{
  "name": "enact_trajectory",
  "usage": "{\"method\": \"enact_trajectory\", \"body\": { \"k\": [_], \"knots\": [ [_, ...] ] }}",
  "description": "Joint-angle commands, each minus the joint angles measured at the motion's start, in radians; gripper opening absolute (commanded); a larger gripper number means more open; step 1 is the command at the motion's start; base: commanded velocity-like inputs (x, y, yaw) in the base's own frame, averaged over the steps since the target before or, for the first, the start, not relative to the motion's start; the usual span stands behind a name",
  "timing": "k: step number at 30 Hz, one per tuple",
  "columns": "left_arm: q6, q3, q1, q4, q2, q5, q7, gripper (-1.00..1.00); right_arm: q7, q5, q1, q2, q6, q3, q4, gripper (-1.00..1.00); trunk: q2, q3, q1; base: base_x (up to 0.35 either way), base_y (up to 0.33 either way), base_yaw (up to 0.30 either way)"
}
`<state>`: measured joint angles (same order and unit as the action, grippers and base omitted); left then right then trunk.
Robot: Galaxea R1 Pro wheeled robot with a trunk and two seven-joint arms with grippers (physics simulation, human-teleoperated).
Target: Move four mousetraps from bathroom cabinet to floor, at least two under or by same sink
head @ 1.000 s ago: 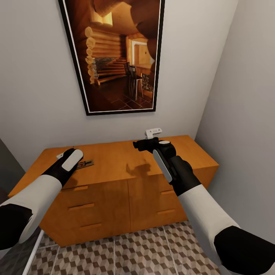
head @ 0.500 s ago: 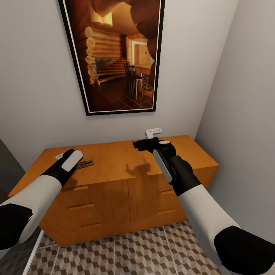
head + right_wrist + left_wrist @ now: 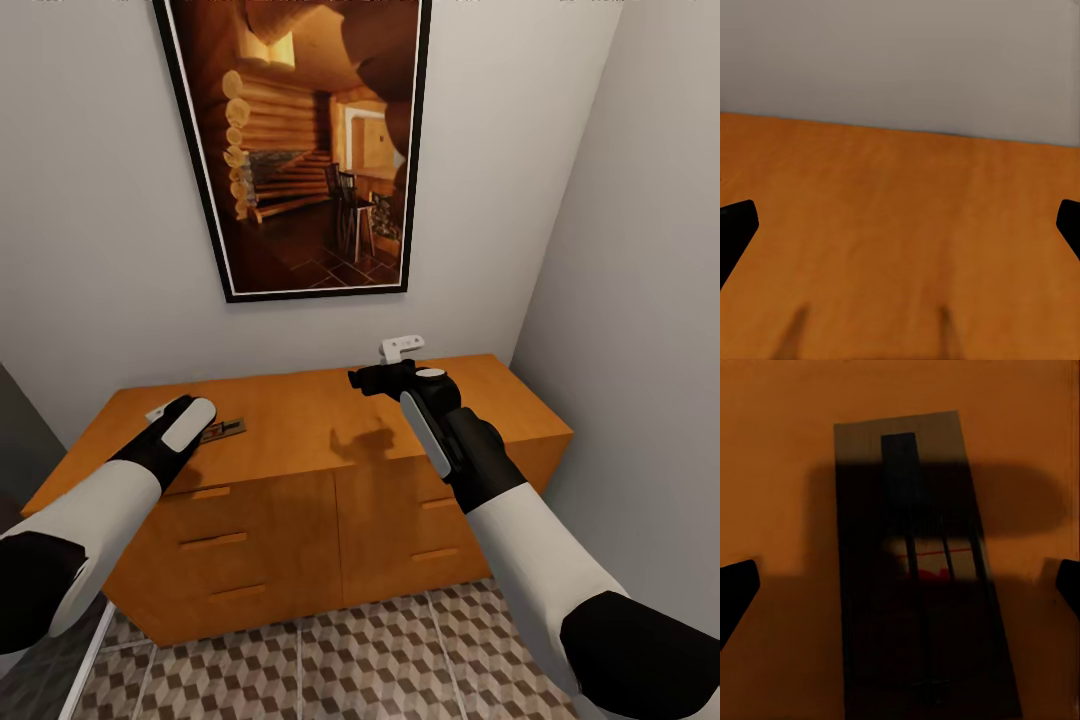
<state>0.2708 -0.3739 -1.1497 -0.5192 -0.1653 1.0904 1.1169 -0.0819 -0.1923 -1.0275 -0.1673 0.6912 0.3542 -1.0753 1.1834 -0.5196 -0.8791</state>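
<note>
A: On the top of the low, orange-brown wooden cabinet, near its left end, lies one flat, dark-brown rectangular mousetrap with thin dark metal bars. The left gripper hangs directly over it, fingers spread wide, one dark tip at each side of the trap and neither touching it.

B: And the step in hand?

A: By judgement, the pickup of this trap. The fingers should descend straight, stay centred across the trap's short width, and close on the wooden edges, not on the wire. The piece is thin, so the tips must come right down to the cabinet top before closing.

B: The other arm?

A: The right gripper is held above the cabinet top near the back wall, fingers apart, nothing between them.

B: What is hard to make out?

A: In the head view the left wrist covers most of the trap; only a dark sliver projects beside it. The gripper's shadow darkens the trap, so its mechanism reads poorly. The small white object behind the right gripper cannot be identified. The cube-patterned tiled floor is cut off at the frame's lower edge.
</note>
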Motion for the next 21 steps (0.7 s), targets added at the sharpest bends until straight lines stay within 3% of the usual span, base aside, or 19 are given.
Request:
{"method": "enact_trajectory", "body": {
  "k": [1, 21],
  "knots": [
    [0.002, -0.007, 0.000, 0.021, -0.002, 0.011, -0.005, 1.00, -0.009, -0.010, -0.001, 0.000, 0.003, 0.002, -0.001, 1.00, 0.000, -0.001, 0.000, 0.000, 0.000, 0.000],
    [-0.013, -0.005, 0.000, 0.062, -0.003, 0.011, -0.038, 1.00, -0.009, -0.010, -0.001, 0.001, 0.003, 0.001, 0.000, 1.00, 0.000, -0.001, 0.000, 0.000, 0.000, 0.000]
  ]
}}
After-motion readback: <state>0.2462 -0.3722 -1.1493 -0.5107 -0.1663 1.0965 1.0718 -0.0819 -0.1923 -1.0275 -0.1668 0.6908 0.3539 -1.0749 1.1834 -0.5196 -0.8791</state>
